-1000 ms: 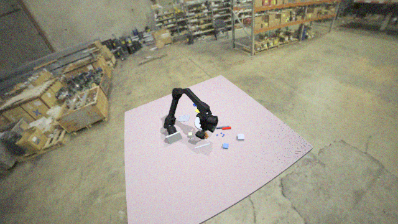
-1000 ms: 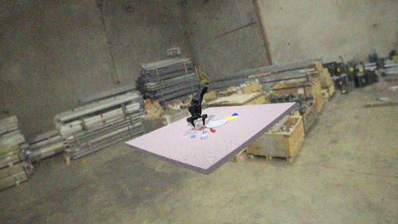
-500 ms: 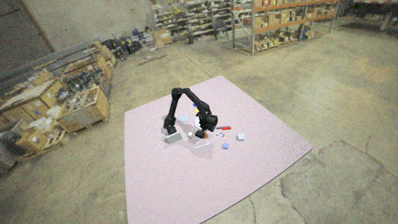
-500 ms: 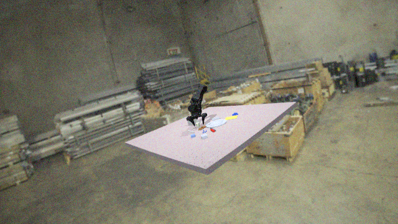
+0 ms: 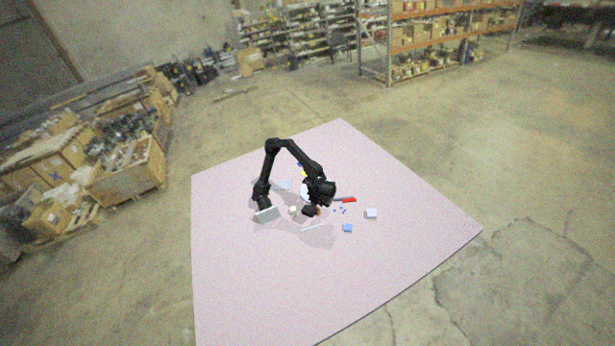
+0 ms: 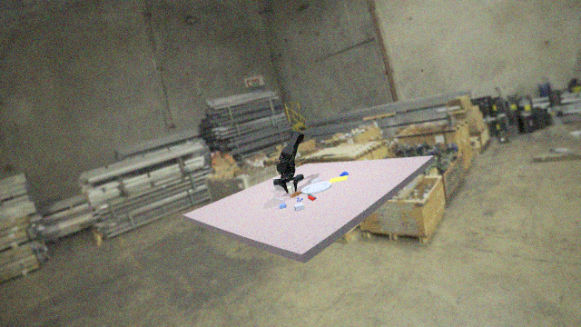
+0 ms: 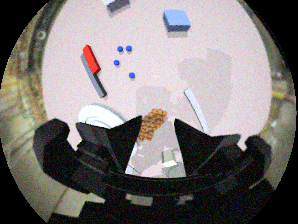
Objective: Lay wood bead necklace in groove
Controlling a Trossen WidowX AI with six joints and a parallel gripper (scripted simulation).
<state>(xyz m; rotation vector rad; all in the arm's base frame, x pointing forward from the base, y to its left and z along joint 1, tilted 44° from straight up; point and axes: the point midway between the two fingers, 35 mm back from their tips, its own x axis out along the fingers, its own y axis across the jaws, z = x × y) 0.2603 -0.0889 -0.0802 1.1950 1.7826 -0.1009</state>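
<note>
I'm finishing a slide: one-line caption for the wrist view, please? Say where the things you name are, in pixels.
Open pincer (image 7: 158,119) above a bunched brown bead necklace (image 7: 152,125), with the round white board (image 7: 95,111) beside it.
</note>
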